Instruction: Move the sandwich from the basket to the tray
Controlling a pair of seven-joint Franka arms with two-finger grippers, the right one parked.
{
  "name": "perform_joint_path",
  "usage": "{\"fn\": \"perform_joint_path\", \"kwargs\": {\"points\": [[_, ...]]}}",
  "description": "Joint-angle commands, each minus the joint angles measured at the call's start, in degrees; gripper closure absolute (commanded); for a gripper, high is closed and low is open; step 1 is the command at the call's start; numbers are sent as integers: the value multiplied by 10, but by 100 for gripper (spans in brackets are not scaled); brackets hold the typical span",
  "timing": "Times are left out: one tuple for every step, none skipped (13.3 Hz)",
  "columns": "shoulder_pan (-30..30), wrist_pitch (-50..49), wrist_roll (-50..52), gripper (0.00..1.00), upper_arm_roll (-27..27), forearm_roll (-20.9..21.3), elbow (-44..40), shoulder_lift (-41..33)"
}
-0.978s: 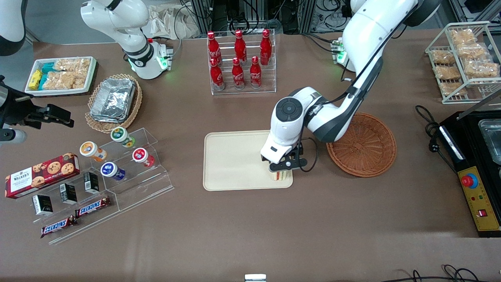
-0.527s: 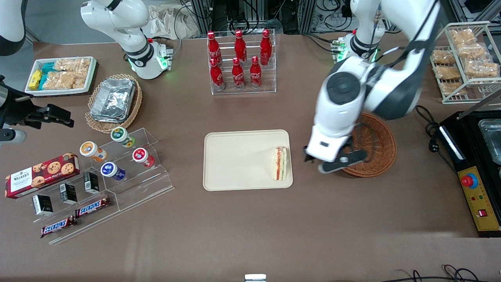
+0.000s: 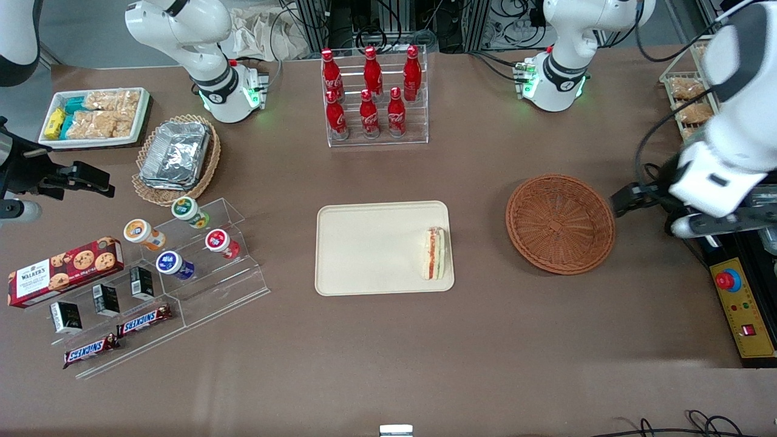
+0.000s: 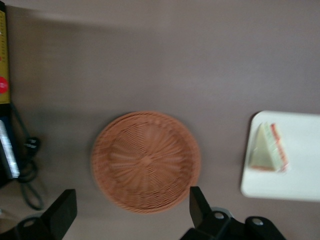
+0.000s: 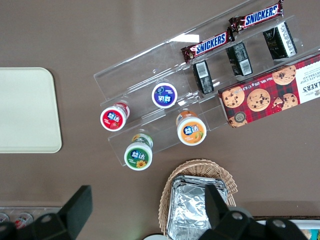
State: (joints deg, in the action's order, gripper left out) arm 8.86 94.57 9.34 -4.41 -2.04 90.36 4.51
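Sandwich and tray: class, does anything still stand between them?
No. The sandwich already lies on the tray; the basket holds nothing. The open gripper hangs apart, beside the basket toward the working arm's end.

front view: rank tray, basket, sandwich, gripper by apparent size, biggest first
1. tray
2. basket
3. gripper, open beside the basket; raised nearer the camera, so its rank is unsure
4. sandwich, on the tray

The brown table carries the tray, the basket, a bottle rack, a clear snack stand, with the pincer above it.
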Motion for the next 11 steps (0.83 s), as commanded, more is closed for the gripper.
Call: {"fn": "perform_joint_path", "kwargs": {"points": [[4,-17,-55,0,-16,-9,32,-27],[4,-27,-78,0,-17,-3,30,-28],[1,-46,-98,0,-17,0,28,-27],[-1,-52,-106,0,-17,2,22,-22],[-9,-52,-117,0,-17,18,12,-18],[-10,-52,-145,0,-16,40,-8,-4],[-11,-57,-169,0,-17,48,-23,6],[-11,-63,-171,0,-17,48,-22,6],[-11,-64,-168,0,-16,48,-19,5],[-11,-64,-167,0,-16,48,-21,6],[-11,-64,-167,0,-17,48,-23,8]]}}
